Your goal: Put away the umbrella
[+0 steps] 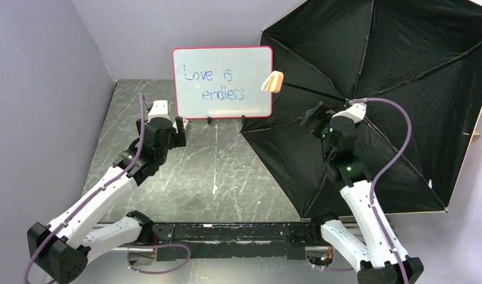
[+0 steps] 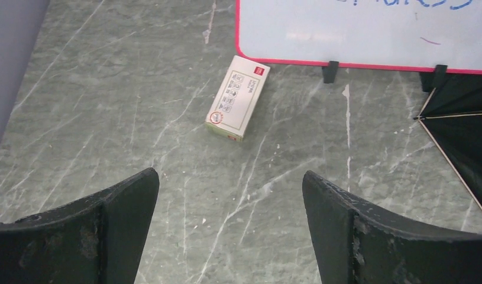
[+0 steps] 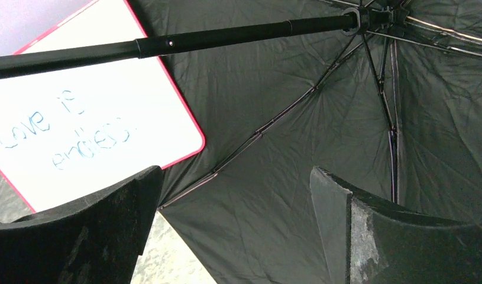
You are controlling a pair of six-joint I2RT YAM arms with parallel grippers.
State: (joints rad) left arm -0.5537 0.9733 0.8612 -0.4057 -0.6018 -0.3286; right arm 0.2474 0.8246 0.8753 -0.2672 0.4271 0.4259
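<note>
Left gripper (image 2: 229, 176) wide — wrist view alone shows box (image 2: 237, 97) clearly; umbrella (image 1: 398, 89) open.

A robotics lab — bare walls (image 1: 43, 83), marbled table (image 1: 226, 171), bolted-on arms (image 1: 96, 198) (image 1: 362, 204).

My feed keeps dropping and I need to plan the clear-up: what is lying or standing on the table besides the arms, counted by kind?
umbrella, open, black inside facing the camera: 1
whiteboard, red-framed, standing at the back: 1
box, small, white, lying flat near the whiteboard: 1
Total: 3
</note>
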